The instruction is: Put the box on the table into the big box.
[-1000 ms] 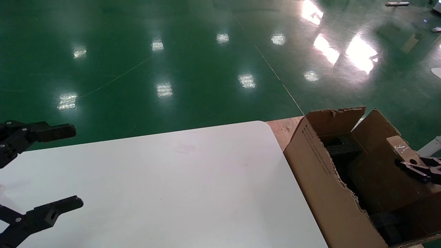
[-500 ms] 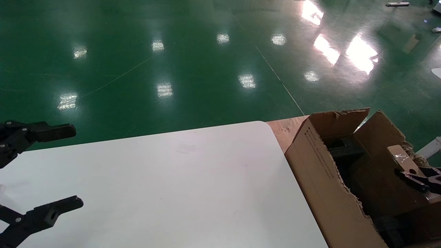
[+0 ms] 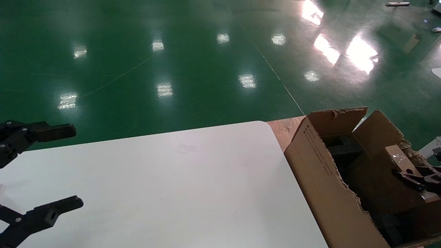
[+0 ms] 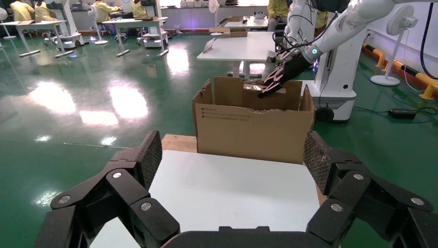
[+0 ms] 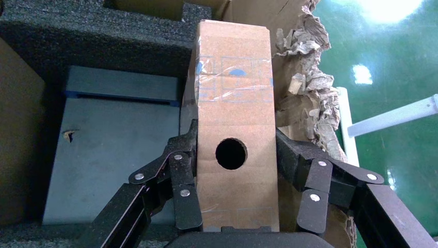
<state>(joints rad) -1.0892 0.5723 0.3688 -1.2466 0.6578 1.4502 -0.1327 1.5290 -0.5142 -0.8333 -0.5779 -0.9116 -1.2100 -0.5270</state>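
The small brown box [image 5: 232, 103], with its round hole and taped end, is held between the fingers of my right gripper [image 5: 235, 137], which is shut on it. In the head view the box [image 3: 396, 153] and right gripper [image 3: 413, 179] are inside the big box [image 3: 320, 186], near its torn right wall. The big box stands just off the right edge of the white table [image 3: 172, 179]. My left gripper [image 3: 70, 167] is open and empty at the table's left edge. The left wrist view shows the table [image 4: 232, 191] and the big box [image 4: 253, 132] ahead.
Black foam blocks [image 3: 344, 148] and a dark flat slab [image 5: 113, 155] lie in the big box below the small box. Shredded cardboard [image 5: 310, 103] lines its right wall. A reddish-brown wooden surface [image 3: 284, 129] shows under the carton. Green floor lies beyond.
My right gripper has lowered slightly with the small box inside the big box, and the carton's flaps have shifted a little. The left gripper has not moved.
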